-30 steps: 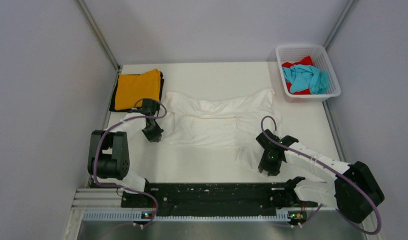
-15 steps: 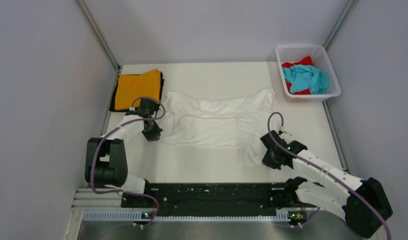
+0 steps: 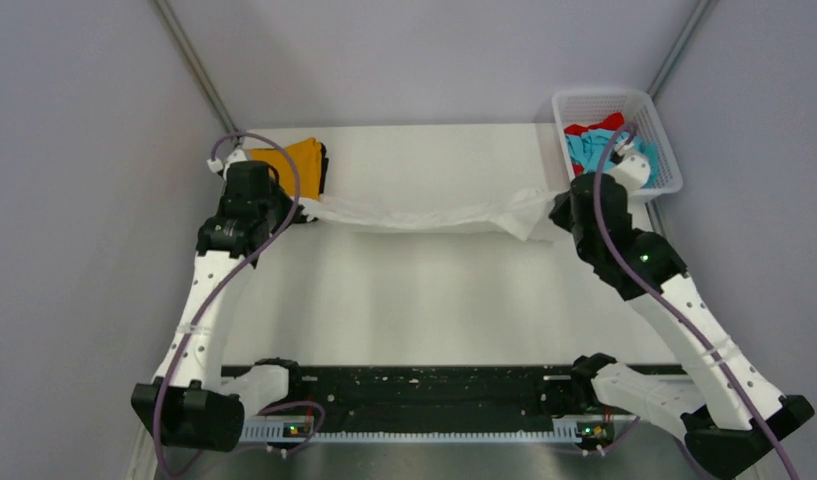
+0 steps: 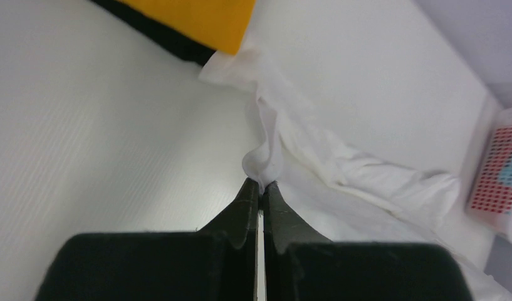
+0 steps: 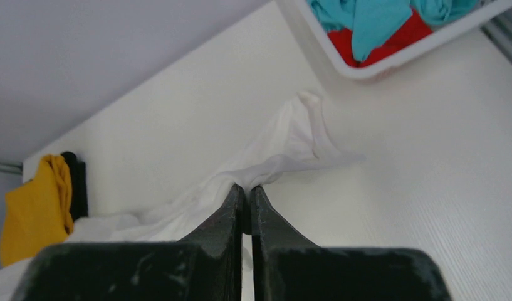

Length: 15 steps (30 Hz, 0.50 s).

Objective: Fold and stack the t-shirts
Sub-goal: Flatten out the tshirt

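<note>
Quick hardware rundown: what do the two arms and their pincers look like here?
The left arm and right arm have white links dotted with holes, black joints and bases. A purple cable loops along each. A green light shows on a right-arm joint. The left pincer and right pincer have matte black fingers, broad at the root, tapering to narrow tips.

No text, label, brand mark, number or sign can be read in any of the three views.
</note>
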Available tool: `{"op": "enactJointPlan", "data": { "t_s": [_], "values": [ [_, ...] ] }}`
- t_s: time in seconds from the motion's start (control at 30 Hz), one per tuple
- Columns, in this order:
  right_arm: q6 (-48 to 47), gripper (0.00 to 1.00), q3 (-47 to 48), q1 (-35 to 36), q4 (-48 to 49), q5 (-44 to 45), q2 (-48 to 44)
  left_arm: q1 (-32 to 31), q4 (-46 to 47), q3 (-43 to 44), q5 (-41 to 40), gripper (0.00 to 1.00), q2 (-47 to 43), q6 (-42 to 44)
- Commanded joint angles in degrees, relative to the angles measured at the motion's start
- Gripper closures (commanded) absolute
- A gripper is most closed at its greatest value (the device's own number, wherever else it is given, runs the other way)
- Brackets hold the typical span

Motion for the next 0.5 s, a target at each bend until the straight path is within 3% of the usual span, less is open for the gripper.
{"op": "enactJointPlan", "data": {
  "t_s": [0.0,0.2,0.47],
  "values": [
    [-11.78,1.0,13.11,-0.96,6.73,7.09,-0.53,0.28,2.48,9.74,-2.01,1.0,-5.15,-0.27],
    [-21.64,1.0,31.21,-0.91,9.1,4.7,2.13,0.26,3.48,23.63,0.94,1.0,-7.35,2.25],
    [-28.94,1.0,52.49,-0.97,5.3,-9.61,5.67,0.21,4.48,32.89,3.63,1.0,-12.95,5.48]
  ]
}}
